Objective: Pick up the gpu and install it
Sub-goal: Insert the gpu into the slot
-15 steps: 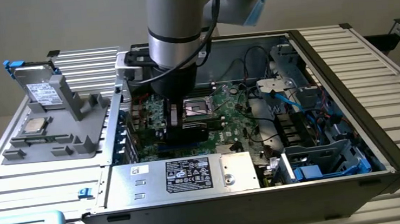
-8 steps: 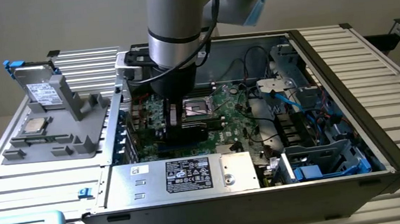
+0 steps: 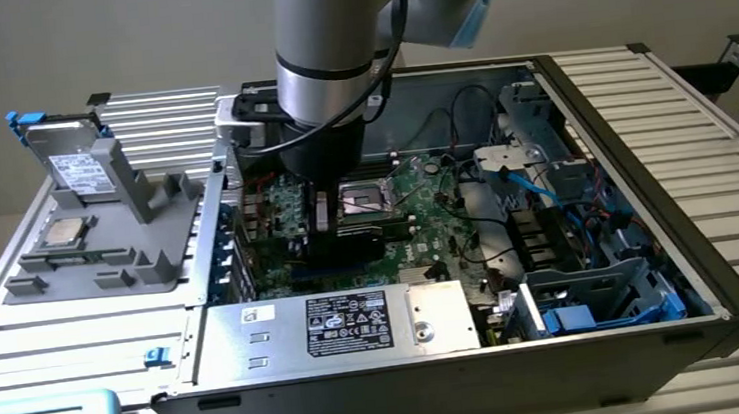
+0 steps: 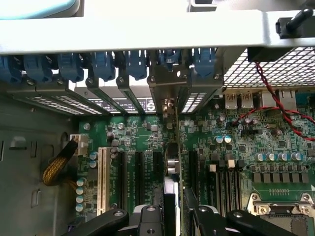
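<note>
Gripper was part-closed, pinching the gpu by its top edge. Card stood edge-on over the motherboard slots, bracket at the case's rear wall. Looked light, stiff, fragile: best held by bare board edge, not components.

The setting is a robotics lab bench arranged for computer assembly. An open computer case stands directly below the gripper, with its motherboard exposed. The case rests on a table of ribbed metal profiles. A jointed robot arm reaches down into the case. Well to one side of the gripper, a grey fixture presents a drive and a processor.
</note>
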`<state>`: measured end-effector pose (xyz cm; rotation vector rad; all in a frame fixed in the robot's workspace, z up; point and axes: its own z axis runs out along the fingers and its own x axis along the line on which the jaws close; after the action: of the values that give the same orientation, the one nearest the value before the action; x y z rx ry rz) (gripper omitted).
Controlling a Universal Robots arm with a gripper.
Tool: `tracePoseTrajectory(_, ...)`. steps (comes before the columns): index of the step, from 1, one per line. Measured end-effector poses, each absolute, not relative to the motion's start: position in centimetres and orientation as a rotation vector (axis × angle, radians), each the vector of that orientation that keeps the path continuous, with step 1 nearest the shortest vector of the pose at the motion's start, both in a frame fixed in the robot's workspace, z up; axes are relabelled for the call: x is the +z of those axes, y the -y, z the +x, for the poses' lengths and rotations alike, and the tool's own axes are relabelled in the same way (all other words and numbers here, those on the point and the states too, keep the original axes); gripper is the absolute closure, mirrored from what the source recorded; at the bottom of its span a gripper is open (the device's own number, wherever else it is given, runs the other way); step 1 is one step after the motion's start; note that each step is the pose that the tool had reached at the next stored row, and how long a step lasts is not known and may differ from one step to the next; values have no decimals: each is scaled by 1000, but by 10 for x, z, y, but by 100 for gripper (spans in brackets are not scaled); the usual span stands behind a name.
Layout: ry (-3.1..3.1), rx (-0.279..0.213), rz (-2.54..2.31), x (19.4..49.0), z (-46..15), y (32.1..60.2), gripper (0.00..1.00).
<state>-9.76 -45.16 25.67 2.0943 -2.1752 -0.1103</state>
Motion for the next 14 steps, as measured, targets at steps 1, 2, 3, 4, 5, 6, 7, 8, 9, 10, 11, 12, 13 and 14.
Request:
tracePoseTrajectory(1,2175,-110,2095,257,-97,452,73)
tracePoseTrajectory(2,2175,-110,2095,257,-97,452,73)
tracePoseTrajectory(3,2175,-110,2095,257,-97,452,73)
tracePoseTrajectory(4,2175,-110,2095,257,-97,452,73)
tracePoseTrajectory(5,2175,-110,2095,257,-96,452,73)
tracePoseTrajectory(6,2174,-111,2094,257,-96,452,73)
tracePoseTrajectory(7,2173,-113,2093,257,-96,452,73)
tracePoseTrajectory(8,2173,-114,2093,256,-96,452,73)
tracePoseTrajectory(9,2172,-115,2092,256,-96,452,73)
tracePoseTrajectory(10,2172,-116,2092,256,-96,452,73)
tracePoseTrajectory(11,2172,-116,2091,256,-96,452,73)
tracePoseTrajectory(12,2172,-116,2091,256,-97,452,73)
tracePoseTrajectory(13,2172,-116,2091,256,-97,452,73)
tracePoseTrajectory(14,2171,-117,2091,256,-96,452,73)
